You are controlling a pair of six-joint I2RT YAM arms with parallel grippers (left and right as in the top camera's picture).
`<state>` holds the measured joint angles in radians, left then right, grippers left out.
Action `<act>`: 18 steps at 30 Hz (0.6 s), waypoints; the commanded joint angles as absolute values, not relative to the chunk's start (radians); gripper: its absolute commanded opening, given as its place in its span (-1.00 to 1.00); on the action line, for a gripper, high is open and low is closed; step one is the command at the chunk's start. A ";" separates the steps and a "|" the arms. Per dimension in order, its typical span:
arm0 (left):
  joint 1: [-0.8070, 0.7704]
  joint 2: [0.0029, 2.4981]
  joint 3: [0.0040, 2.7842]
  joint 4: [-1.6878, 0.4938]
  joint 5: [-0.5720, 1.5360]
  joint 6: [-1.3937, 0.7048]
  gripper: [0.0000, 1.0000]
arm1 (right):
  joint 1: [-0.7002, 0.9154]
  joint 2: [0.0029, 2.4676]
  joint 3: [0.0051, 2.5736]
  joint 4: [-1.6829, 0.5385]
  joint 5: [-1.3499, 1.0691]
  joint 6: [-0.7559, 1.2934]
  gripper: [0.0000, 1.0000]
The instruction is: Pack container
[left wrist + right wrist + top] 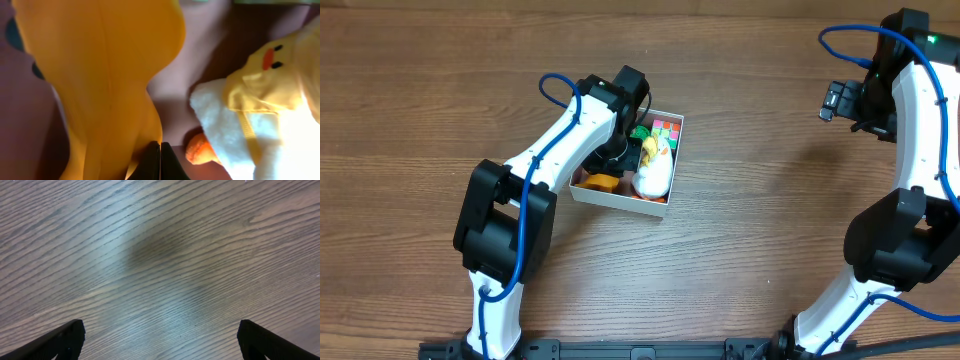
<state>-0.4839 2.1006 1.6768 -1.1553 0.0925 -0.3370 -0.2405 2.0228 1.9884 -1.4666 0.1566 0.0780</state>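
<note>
Our left tool [160,161] pinched shut beside one smooth orange toy [100,75], one fluffy yellow-white duck [250,120] alongside, one square white-walled container [620,202] around both, our right tool [160,340] gaping over grained desk [160,255]

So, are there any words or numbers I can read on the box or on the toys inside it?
None can be read: no word, number, brand or sign shows on the container, the plush duck, the coloured cube or the orange toy.
</note>
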 commanded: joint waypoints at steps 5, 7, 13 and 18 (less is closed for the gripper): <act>-0.474 2.106 1.667 -1.171 -0.020 -0.368 -0.92 | -0.237 2.025 1.988 -1.462 0.155 0.081 1.00; -0.472 2.106 1.666 -1.178 -0.030 -0.371 -0.92 | -0.237 2.025 1.988 -1.462 0.155 0.081 1.00; -0.467 2.106 1.667 -1.182 -0.034 -0.376 -0.92 | -0.237 2.025 1.988 -1.462 0.155 0.081 1.00; -0.466 2.106 1.667 -1.182 -0.034 -0.379 -0.92 | -0.237 2.025 1.988 -1.462 0.155 0.081 1.00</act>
<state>-0.4774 2.1006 1.6768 -1.1782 0.0017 -0.3599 -0.2405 2.0228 1.9884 -1.4658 0.1562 0.0784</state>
